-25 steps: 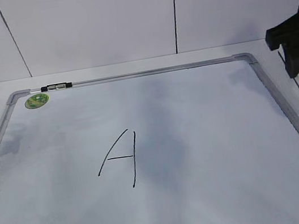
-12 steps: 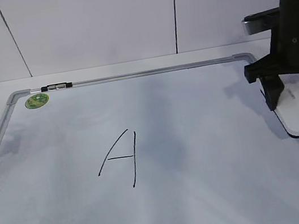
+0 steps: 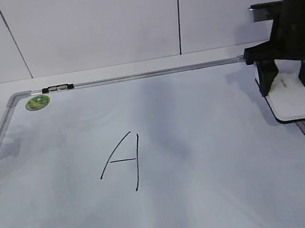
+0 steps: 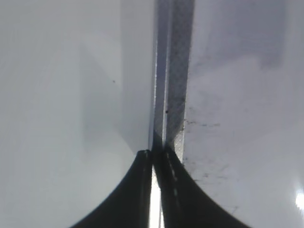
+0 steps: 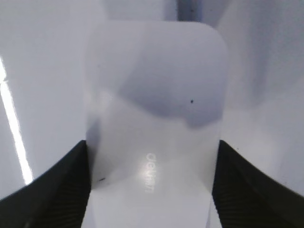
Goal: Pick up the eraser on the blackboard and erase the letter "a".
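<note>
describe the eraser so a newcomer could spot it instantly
Start at the big white dry-erase board with grey metal frame; follow its right edge toward the far corner. Between the right gripper's black fingers sits the white rounded-rectangle plastic eraser, black underneath, the only solid block on the board.

White eraser [image 3: 290,99] (gripped) over blackboard [image 3: 206,157]

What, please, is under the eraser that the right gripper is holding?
The eraser sits over the blackboard at its right frame edge. A dark underside strip shows. Whether it touches the board, and what it covers, cannot be seen.
</note>
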